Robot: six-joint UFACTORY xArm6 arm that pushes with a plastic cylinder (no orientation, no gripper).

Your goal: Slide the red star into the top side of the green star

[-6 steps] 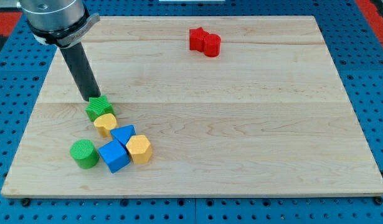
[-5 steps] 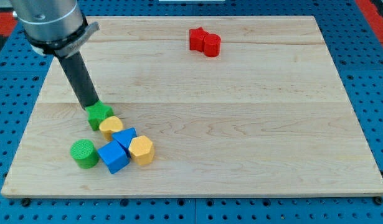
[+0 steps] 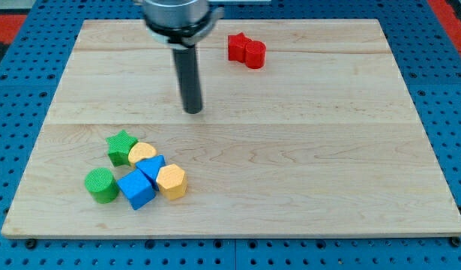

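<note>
Two red blocks touch near the view's top: the red star (image 3: 236, 46) on the left and a red round block (image 3: 255, 54) on its right. The green star (image 3: 121, 146) lies at the lower left, touching a yellow block (image 3: 142, 154). My tip (image 3: 193, 111) is on bare board in the upper middle, well below and left of the red star and above and right of the green star. It touches no block.
Below the green star is a cluster: a green cylinder (image 3: 102, 185), a blue cube (image 3: 136, 189), a blue triangular block (image 3: 151, 168) and a yellow hexagonal block (image 3: 172, 181). The wooden board (image 3: 305, 150) lies on a blue pegboard.
My tip left the green star's top side and moved right and up to the board's upper middle. The green star and the blocks beside it shifted slightly down and right.
</note>
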